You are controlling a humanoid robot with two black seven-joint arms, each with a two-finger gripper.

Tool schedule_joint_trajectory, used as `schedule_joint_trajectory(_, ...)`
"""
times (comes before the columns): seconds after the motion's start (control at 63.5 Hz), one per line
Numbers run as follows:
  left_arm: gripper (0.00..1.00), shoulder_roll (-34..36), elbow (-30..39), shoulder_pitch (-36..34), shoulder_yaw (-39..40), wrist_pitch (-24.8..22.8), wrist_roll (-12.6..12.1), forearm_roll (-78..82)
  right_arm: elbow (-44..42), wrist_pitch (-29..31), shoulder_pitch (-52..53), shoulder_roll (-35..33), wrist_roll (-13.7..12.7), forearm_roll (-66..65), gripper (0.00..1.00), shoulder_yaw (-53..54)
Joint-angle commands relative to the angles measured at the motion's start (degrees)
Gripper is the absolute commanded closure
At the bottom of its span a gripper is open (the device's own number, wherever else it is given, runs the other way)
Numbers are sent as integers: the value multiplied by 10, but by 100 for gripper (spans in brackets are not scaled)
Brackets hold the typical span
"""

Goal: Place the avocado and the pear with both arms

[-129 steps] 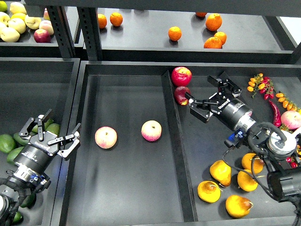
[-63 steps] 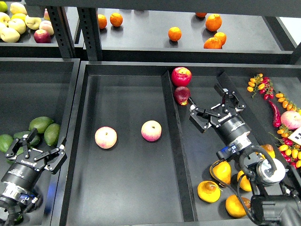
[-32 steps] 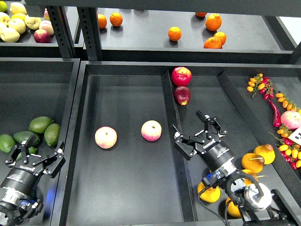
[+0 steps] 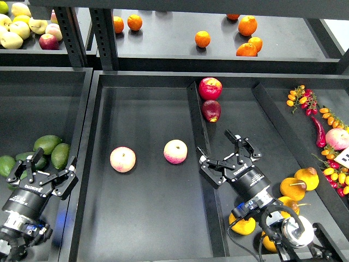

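Note:
Several orange-yellow pears lie at the front of the right bin; one pear (image 4: 307, 176) shows its brown stem. My right gripper (image 4: 223, 153) is open and empty, above the bin floor, up and left of the pears. In the left bin lie green oval fruits (image 4: 47, 143). A darker avocado (image 4: 26, 158) lies among them, partly hidden by my left gripper (image 4: 46, 168). That gripper is open and empty, just in front of the green fruits.
Two pink-cream peaches (image 4: 122, 159) (image 4: 175, 151) lie in the middle tray (image 4: 147, 229). Two red apples (image 4: 210, 88) sit at the back by the divider (image 4: 199, 136). Chillies and small tomatoes (image 4: 305, 98) lie far right. Oranges (image 4: 203, 39) and apples (image 4: 22, 27) sit on the back shelf.
My right arm has drawn back from the red apples toward the front, above the pears. My left gripper has risen a little at the front of the green fruits. Both stay open and empty.

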State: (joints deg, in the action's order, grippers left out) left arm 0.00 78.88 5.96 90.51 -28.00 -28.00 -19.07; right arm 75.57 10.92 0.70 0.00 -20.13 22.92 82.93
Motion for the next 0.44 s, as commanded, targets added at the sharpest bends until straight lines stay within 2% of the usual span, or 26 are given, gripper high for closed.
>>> schedule_joint_trajectory(0.0, 1, 0, -2, -3, -14, 0, 0, 2, -1, 1, 0, 0, 2, 3, 0, -7)
schedule_joint_trajectory(0.284, 1, 0, -4, -3, -86, 0, 1, 13, -3, 19, -2, 0, 4, 3, 0, -41)
schedule_joint_trajectory(0.425, 1, 0, -4, -3, -88, 0, 1, 29, -4, 22, -2, 0, 7, 3, 0, -44)
